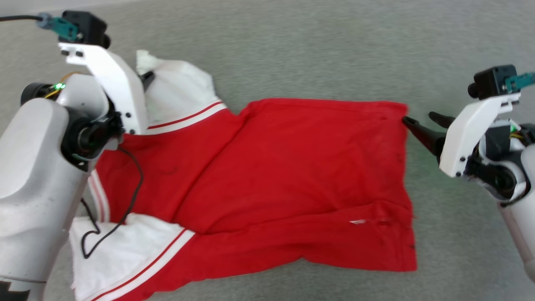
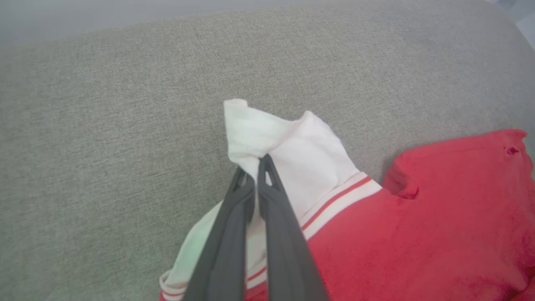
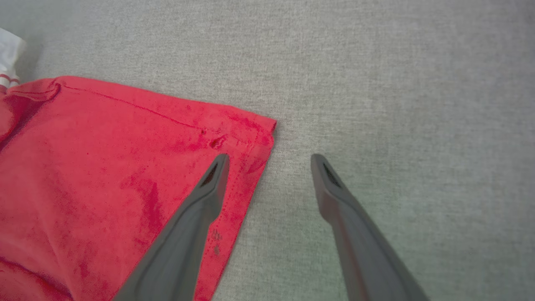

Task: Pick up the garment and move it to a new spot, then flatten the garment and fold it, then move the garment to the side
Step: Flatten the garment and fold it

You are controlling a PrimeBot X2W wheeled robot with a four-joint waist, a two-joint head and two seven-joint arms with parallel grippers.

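Observation:
The garment [image 1: 292, 159], red with white sleeves and red-and-white striped trim, lies spread with its plain red side up on a grey fabric surface [image 1: 317, 50]. My left gripper [image 1: 145, 77] sits at the far white sleeve [image 1: 179, 92]. In the left wrist view the left gripper [image 2: 256, 165] is shut on a raised fold of that white sleeve [image 2: 292, 150], beside the red body [image 2: 439, 217]. My right gripper [image 1: 418, 117] stands open at the far right hem corner. In the right wrist view the right gripper [image 3: 269, 161] straddles the hem edge, one finger over the red cloth [image 3: 104, 167] and one over bare grey surface.
A black cable [image 1: 133, 184] hangs from my left arm across the garment's near left part. The near white sleeve [image 1: 113, 255] lies crumpled at the lower left. Grey surface [image 3: 397, 83] stretches beyond and to the right of the hem.

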